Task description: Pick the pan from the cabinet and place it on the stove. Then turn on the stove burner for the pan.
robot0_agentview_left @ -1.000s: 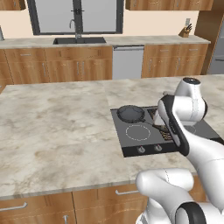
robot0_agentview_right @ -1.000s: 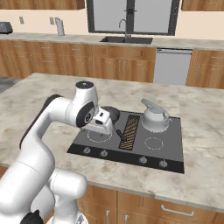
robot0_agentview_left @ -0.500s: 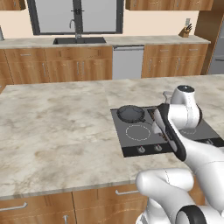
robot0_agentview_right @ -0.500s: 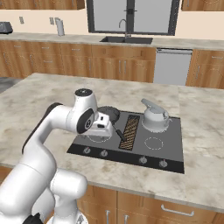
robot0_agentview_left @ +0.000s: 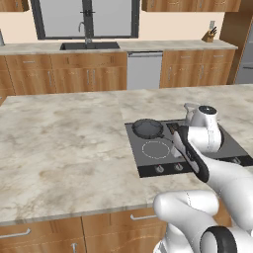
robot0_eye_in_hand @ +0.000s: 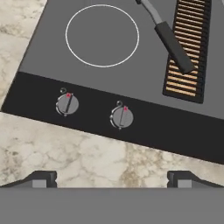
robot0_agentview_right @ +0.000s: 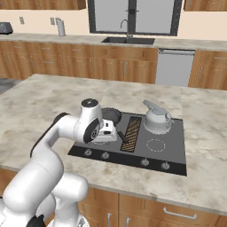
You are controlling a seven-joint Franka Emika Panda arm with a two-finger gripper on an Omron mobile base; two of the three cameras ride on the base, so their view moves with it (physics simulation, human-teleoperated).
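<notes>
Where the marble island (robot0_agentview_left: 64, 143) is set before a far sink (robot0_agentview_left: 89, 46), the stove (robot0_agentview_left: 153, 160) is inset; small dark pan (robot0_agentview_left: 147, 128) seated far-left, handle angled front-right. Gripper (robot0_eye_in_hand: 111, 178) spread wide, nothing held.

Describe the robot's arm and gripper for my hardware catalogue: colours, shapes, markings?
The arm is glossy white with rounded, tubular links, dark grey-black joint rings and a black panel along one link. The gripper ends in two small dark grey, blocky fingertips. No cables or markings are visible.

The robot is a glossy white arm (robot0_agentview_right: 62, 133) of rounded, bulbous segments with dark grey joint rings, a black strip along one link, and two small dark fingertips (robot0_eye_in_hand: 41, 178).
</notes>
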